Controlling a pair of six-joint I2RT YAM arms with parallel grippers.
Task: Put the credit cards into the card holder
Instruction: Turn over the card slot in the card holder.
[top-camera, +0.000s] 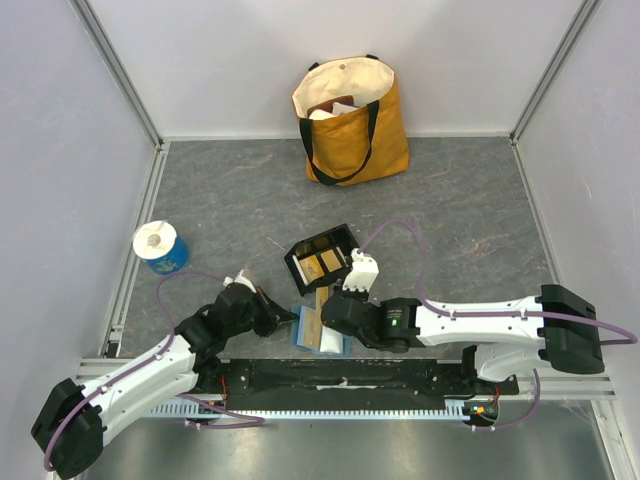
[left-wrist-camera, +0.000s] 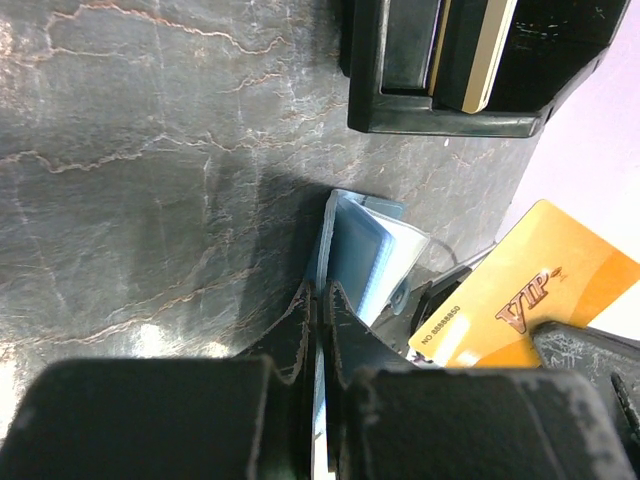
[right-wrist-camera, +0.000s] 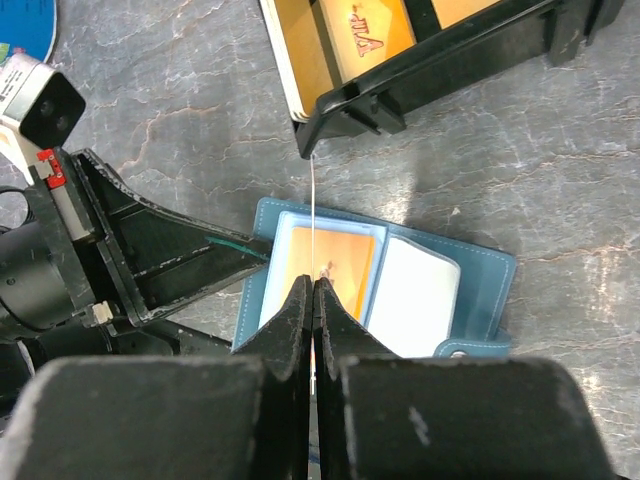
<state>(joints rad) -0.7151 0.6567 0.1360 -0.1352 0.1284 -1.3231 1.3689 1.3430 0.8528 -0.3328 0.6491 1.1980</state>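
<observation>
The teal-blue card holder (right-wrist-camera: 486, 268) lies open on the grey table near the arm bases, also seen in the top view (top-camera: 331, 344). One tan-orange credit card (right-wrist-camera: 331, 266) sits in its left pocket, and a whitish face (right-wrist-camera: 416, 296) fills the right side. My left gripper (left-wrist-camera: 320, 291) is shut on the holder's left edge (left-wrist-camera: 352, 243). My right gripper (right-wrist-camera: 314, 283) is shut on another credit card, edge-on (right-wrist-camera: 312, 200) over the left pocket. That gold VIP card (left-wrist-camera: 545, 285) shows in the left wrist view.
A black tray (top-camera: 300, 270) with more gold cards (right-wrist-camera: 368, 32) stands just beyond the holder. A yellow and cream tote bag (top-camera: 352, 125) leans at the back wall. A blue and white round tub (top-camera: 160, 247) sits at the left.
</observation>
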